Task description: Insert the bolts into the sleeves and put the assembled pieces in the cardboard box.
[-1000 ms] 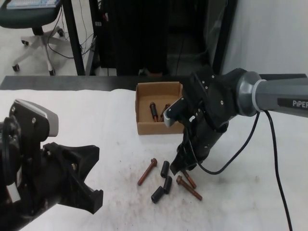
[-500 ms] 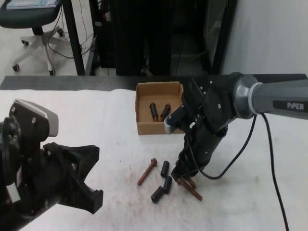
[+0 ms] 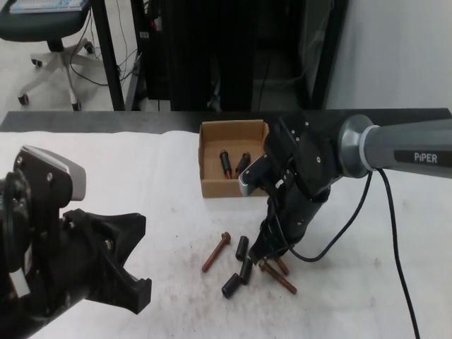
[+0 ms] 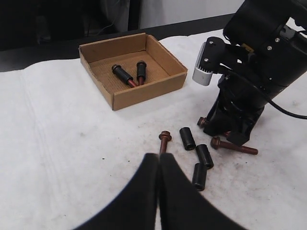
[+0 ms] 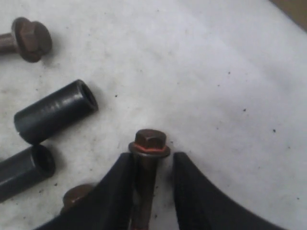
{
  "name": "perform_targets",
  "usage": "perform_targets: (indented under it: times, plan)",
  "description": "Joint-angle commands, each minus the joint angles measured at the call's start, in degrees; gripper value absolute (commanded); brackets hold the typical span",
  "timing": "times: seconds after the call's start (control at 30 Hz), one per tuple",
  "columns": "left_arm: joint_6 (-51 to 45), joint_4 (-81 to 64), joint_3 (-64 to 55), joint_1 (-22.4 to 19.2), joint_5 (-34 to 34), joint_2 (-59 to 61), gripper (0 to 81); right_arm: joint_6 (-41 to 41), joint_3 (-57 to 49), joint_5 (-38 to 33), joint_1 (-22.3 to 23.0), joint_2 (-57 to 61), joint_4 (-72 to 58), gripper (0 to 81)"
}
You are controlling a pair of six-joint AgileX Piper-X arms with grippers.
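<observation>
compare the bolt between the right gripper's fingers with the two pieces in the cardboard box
The bolt at the right gripper is bare; the two pieces wear black sleeves. It lies on the white cloth; they lie in the cardboard box. All show rust-brown metal.

Bright, even light; faint soft shadows

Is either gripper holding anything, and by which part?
Nothing yet. The right gripper straddles the shank of a rusty brown bolt just below its head, gap visible; the left gripper is shut, empty.
</observation>
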Motion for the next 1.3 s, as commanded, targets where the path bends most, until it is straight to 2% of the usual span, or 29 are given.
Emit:
perform_targets:
  times: [0.0,0.1,0.17,0.2,0.23,0.47,0.5,0.57,0.63,0.67,0.77,0.87,1.0,1.13,1.2,1.27]
  plan:
    - [-0.09,-0.68,-0.03,-0.16,-0.9,-0.32,0.3,-0.47,-0.25,-0.24,0.07,0.48,-1.18,26.5]
    - [-0.09,-0.68,-0.03,-0.16,-0.9,-0.32,0.3,-0.47,-0.25,-0.24,0.07,0.85,-0.5,23.2]
    - [-0.09,-0.68,-0.03,-0.16,-0.9,-0.32,0.3,-0.47,-0.25,-0.24,0.07,1.32,0.62,14.9]
    - [-0.09,-0.68,-0.03,-0.16,-0.9,-0.32,0.3,-0.47,-0.25,-0.24,0.07,1.63,1.76,5.9]
    - [-0.09,-0.68,-0.03,-0.16,-0.9,-0.32,0.3,-0.47,-0.25,-0.24,0.07,1.95,2.55,0.8]
    - [-0.09,-0.68,-0.03,-0.16,0.92,-0.32,0.3,0.37,-1.39,-0.24,-0.25,-0.25,7.16,0.8]
    - [-0.09,-0.87,-0.03,-0.16,3.17,-0.32,0.3,1.64,-1.66,-0.24,-0.56,-1.6,7.24,0.8]
    - [-0.09,-2.14,-0.03,-0.16,12.23,-0.01,0.3,6.15,-1.85,-1.32,-1.47,-5.07,6.41,0.8]
    - [-0.49,-4.3,-0.03,-0.16,21.61,0.97,0.3,11.14,-1.82,-9.6,-3.54,-8.54,4.54,0.8]
    - [-0.66,-5.44,-0.03,-0.26,23.88,1.65,0.3,13.84,-1.82,-13.73,-4.87,-10.43,3.56,0.8]
    - [-2.89,-5.51,-1.55,-0.23,22.69,6.19,0.3,18.09,-1.65,-17.42,-8.67,-15.6,2.56,0.8]
    - [-3.53,-1.63,-5.93,-0.23,22.86,14.83,0.3,18.05,-1.51,-17.73,-12.4,-21.38,4.21,0.8]
    - [-3.53,3.61,-14.5,-0.36,25.57,28.67,0.3,17.56,-1.51,-21.75,-17.48,-29.79,5.0,0.8]
    - [-2.84,9.89,-25.3,-1.19,27.31,41.44,0.3,15.13,-1.51,-21.76,-21.41,-37.71,6.16,0.8]
    - [2.32,13.63,-31.15,-2.69,30.79,46.99,0.4,14.98,-1.51,-21.76,-22.48,-40.37,7.91,0.8]
    - [6.29,17.44,-36.3,-4.53,31.74,50.83,6.5,14.16,-1.51,-21.76,-23.27,-42.54,10.28,0.8]
